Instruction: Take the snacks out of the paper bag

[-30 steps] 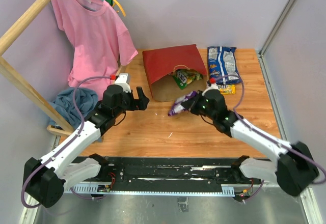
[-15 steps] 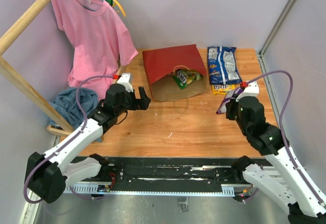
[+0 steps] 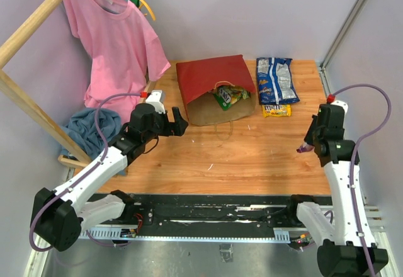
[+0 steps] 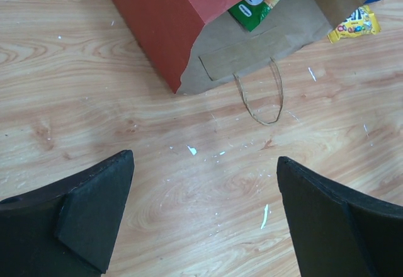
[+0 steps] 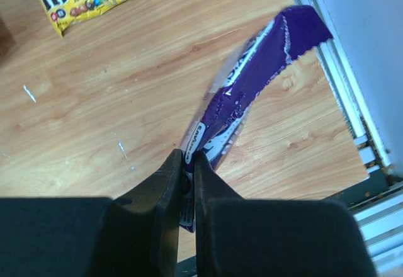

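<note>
We start with the big wooden desk [image 3: 252,157]. A pink shirt [image 3: 116,44] hangs past its edge at 10 o'clock. A blue cloth heap [image 3: 82,129] lies under the shirt at 9 o'clock. Neither is a snack.

The paper bag [image 3: 208,79] lies on its side at 12 o'clock, red side up, with its brown mouth open toward us. We think it lies flat like this so a pincer can reach in from the front. A green packet [image 3: 228,96] and a few others poke out of the mouth, so there are more snacks to take out.

The blue and white cookie bag [image 3: 275,79] rests at 1 o'clock, just beside the paper bag. The small yellow candy pack [image 3: 277,110] lies at its near end. To us these look like snacks that are already out.

Our left pincer [image 3: 175,121] hangs well above the desk at 10 o'clock, fingers wide apart and holding nothing. The bag's mouth is near it, toward 1 o'clock. We think it is ready to reach in.

Our right pincer [image 5: 187,160] is at the 3 o'clock edge, well apart from the paper bag. Its fingers are squeezed tight on one end of a purple packet [image 5: 258,69]. The rest of the packet sticks out past the fingertips. We think holding it by the end lets it drop flat near the other snacks.
</note>
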